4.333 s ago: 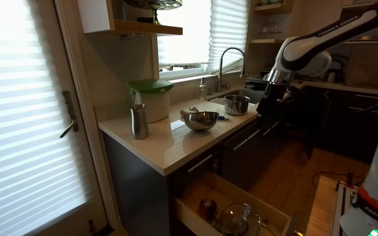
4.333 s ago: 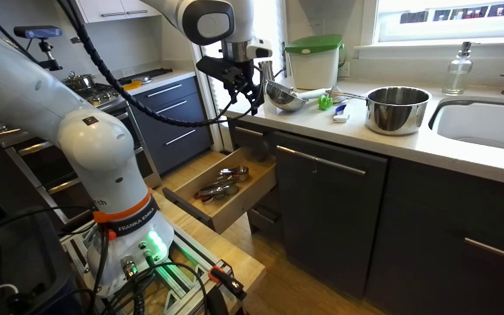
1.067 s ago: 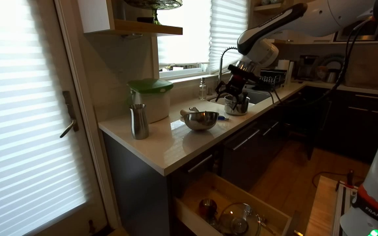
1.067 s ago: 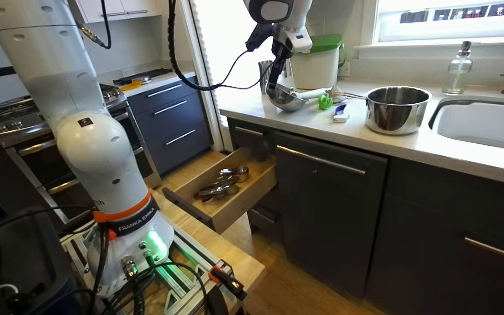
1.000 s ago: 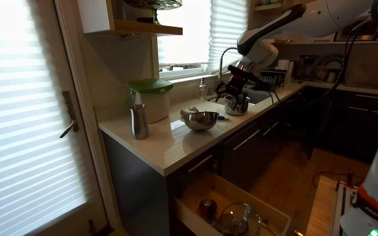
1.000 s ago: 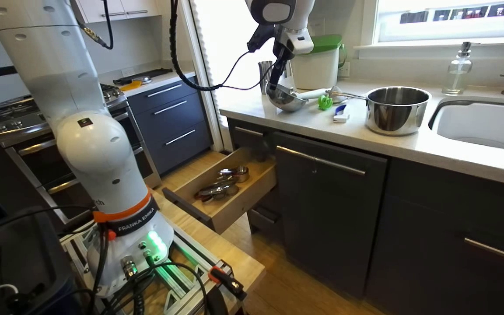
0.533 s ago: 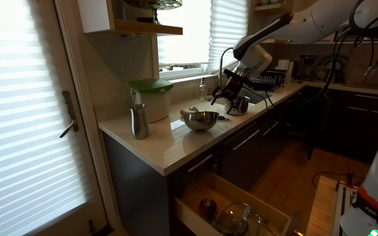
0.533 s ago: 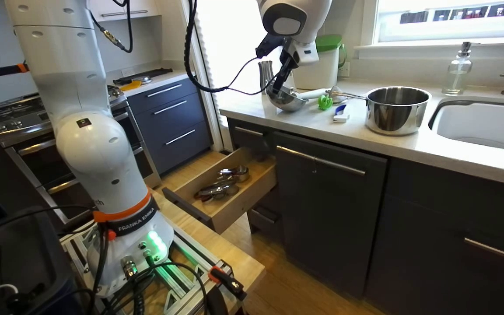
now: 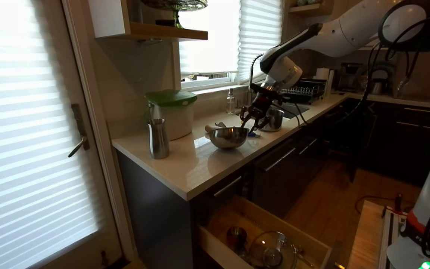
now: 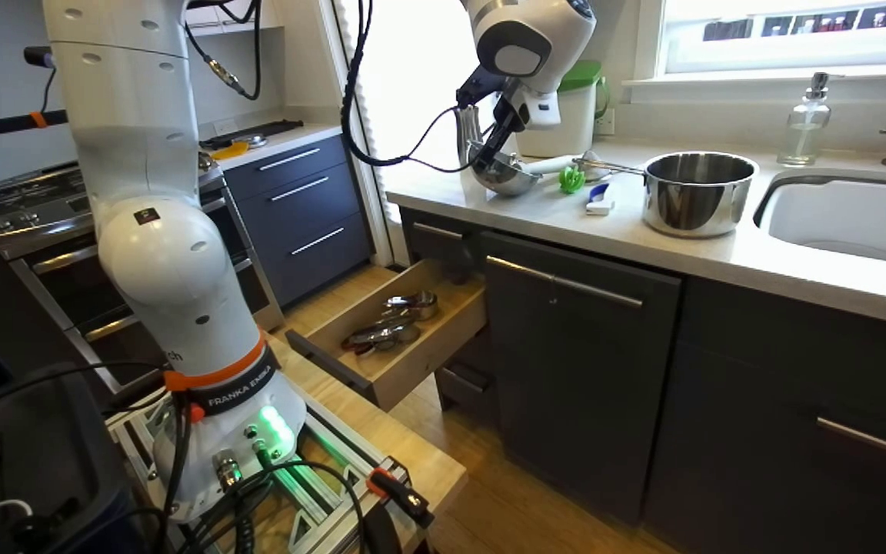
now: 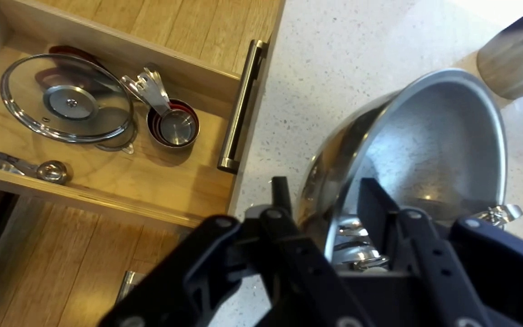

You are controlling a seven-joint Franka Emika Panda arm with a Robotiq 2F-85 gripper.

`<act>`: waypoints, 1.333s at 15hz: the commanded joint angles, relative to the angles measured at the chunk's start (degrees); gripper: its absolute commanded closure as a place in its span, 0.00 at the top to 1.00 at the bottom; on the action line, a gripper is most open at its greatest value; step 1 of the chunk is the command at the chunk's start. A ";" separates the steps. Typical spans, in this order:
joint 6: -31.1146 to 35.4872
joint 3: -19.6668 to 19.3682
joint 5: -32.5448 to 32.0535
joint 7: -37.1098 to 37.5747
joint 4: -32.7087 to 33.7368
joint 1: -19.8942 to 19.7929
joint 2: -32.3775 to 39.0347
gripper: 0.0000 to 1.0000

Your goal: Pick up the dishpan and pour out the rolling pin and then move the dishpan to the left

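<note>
The fingers (image 11: 376, 203) are spread apart, one outside the dishpan (image 11: 420, 147) and one inside, with its rim between them, not pinched yet. The dishpan tilts on the tabletop (image 11: 320, 63). Its side looks slick and round, so a grip on just the edge might slip or let it swing down. A pale handle (image 10: 551, 165) shows at the rim across from the fingers; maybe it's the rolling pin, and tipped fast, it could roll away. A wide swing might bump the tall can (image 11: 522, 54) beyond the fingers.
</note>
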 commanded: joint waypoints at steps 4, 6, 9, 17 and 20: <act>-4.43 -0.22 0.19 2.24 3.63 -0.37 3.06 0.00; -4.37 -0.19 0.09 2.84 3.93 -0.32 3.68 0.01; -4.45 -0.14 0.06 3.15 4.48 -0.27 4.18 0.02; -12.90 0.47 15.13 0.37 6.09 -3.48 4.54 0.02; -17.03 0.16 22.30 0.50 6.26 -4.65 4.95 0.02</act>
